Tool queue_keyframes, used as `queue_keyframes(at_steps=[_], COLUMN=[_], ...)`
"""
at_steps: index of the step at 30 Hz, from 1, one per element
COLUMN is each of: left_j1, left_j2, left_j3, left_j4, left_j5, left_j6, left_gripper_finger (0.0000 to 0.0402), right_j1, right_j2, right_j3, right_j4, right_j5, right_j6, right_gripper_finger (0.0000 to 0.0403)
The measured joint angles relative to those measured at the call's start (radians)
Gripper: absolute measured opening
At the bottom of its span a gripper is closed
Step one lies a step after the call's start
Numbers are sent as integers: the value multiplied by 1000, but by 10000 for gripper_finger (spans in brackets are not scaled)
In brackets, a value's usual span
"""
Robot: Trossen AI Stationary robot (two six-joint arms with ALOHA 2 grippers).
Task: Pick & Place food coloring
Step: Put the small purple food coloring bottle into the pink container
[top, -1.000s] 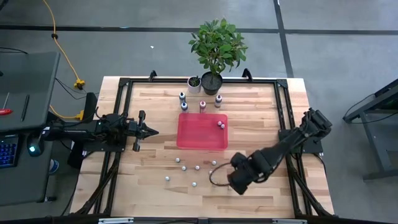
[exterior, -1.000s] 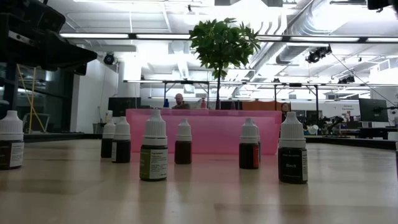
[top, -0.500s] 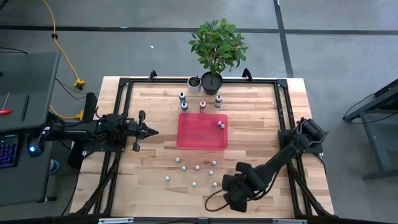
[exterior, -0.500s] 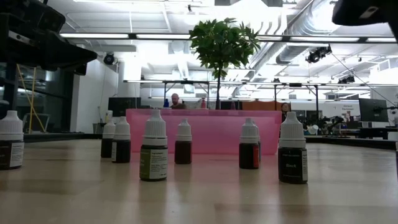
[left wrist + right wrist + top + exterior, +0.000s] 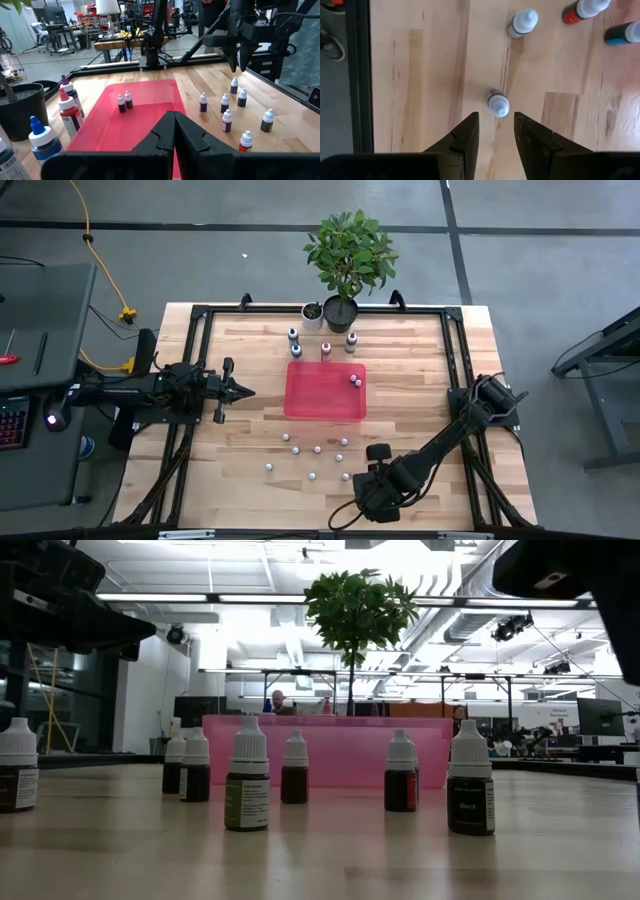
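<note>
A: Where do the bottles stand?

B: Most of the food coloring bottles are loose on the wood between the red tray and the near edge of the table; two tiny ones already sit inside the tray; four bigger ones line up behind it, near the plant.

A: And the grippers?

B: The right gripper hangs over the near edge, its fingers parted and empty, a single white-capped bottle just ahead of the tips; the left gripper waits at the tray's left side, fingers pressed together, nothing in them.

A: How will a bottle handle?

B: Light, I'd judge, and stiff plastic — not fragile, but smooth, narrow and top-heavy enough to tip at a nudge; I'd pinch the dark body low, under the cap, since the cap tapers and could slip.

A: Room to move?

B: Open wood around that bottle; its neighbours stand well apart; the black frame rail and table edge are close on one side — so lift straight up, then carry over the other bottles toward the tray.
</note>
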Motion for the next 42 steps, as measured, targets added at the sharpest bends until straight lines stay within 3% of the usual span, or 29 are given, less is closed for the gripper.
queue_keyframes(at_steps=[9,18,24,36,42], left_j1=[0,0,0,0,0], left_j2=[0,0,0,0,0], left_j3=[0,0,0,0,0], left_j4=[0,0,0,0,0], left_j5=[0,0,0,0,0], left_j6=[0,0,0,0,0], left_gripper_finger=[0,0,0,0,0], right_j1=[-42,-77,-100,-114,-113], right_j2=[34,40,49,50,53], right_j3=[0,0,0,0,0], right_j4=[8,12,27,16,-19], right_j5=[-73,-114,-189,-189,-192], right_j6=[19,137,384,843,963], right_gripper_finger=[113,113,113,113,113])
